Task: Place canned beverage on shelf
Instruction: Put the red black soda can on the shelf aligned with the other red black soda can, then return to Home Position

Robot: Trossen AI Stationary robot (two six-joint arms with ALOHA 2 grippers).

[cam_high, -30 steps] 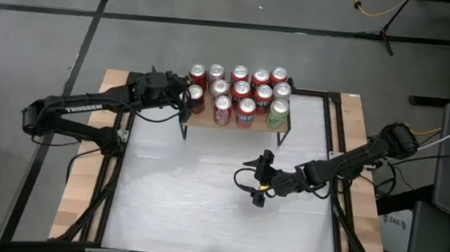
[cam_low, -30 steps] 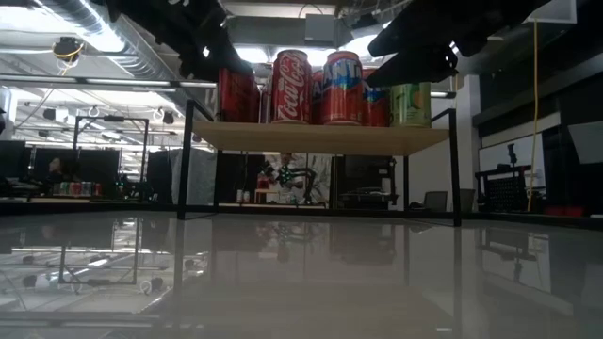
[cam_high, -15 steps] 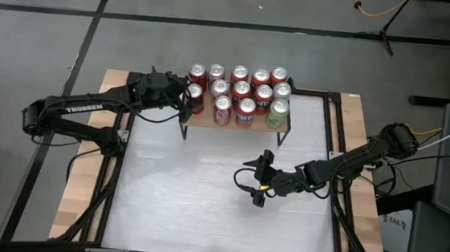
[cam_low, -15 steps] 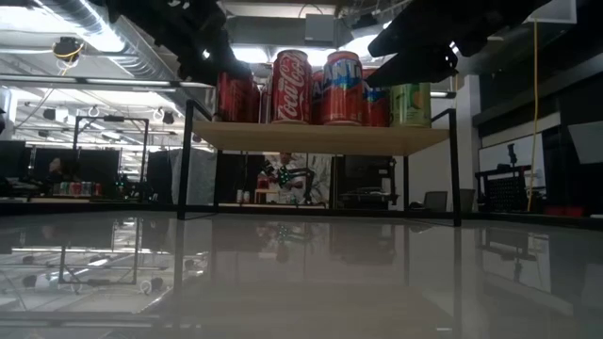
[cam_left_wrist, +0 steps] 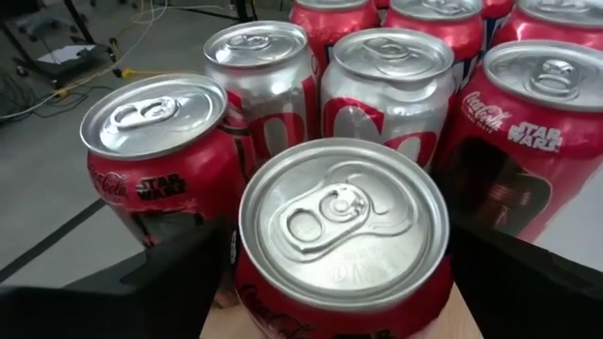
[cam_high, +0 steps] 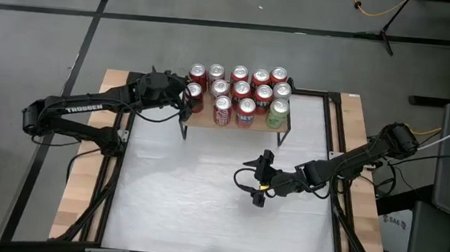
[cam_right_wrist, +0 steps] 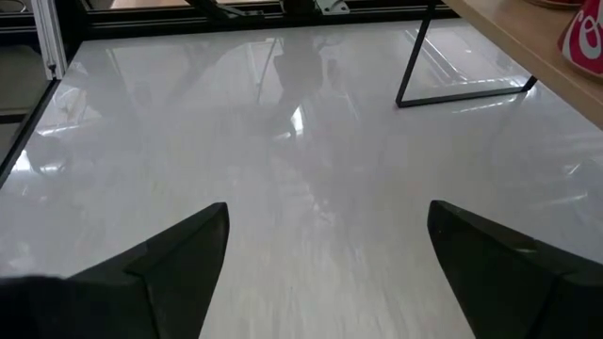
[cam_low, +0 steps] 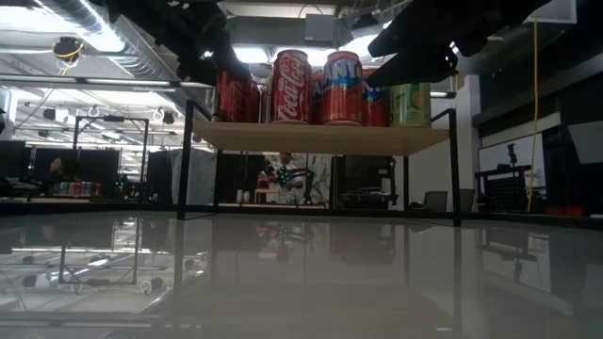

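Observation:
The shelf point(cam_high: 233, 127), a light-wood plank on black legs point(cam_low: 320, 137), stands at the table's far edge and holds several cans. A red can point(cam_high: 195, 91) stands upright on its base at the shelf's left end, silver top up point(cam_left_wrist: 344, 221). My left gripper point(cam_high: 189, 93) is level with it and open, one finger on each side of the can point(cam_left_wrist: 330, 282); a narrow gap shows beside one finger. My right gripper point(cam_high: 250, 179) hangs open over the middle of the white table point(cam_right_wrist: 325, 254), with nothing between its fingers.
Behind and to the right of the left-end can, several red, silver and green cans point(cam_high: 248, 88) stand close together on the plank. The white tabletop point(cam_high: 187, 195) lies in front of the shelf, with wooden strips point(cam_high: 85, 171) along its left and right sides.

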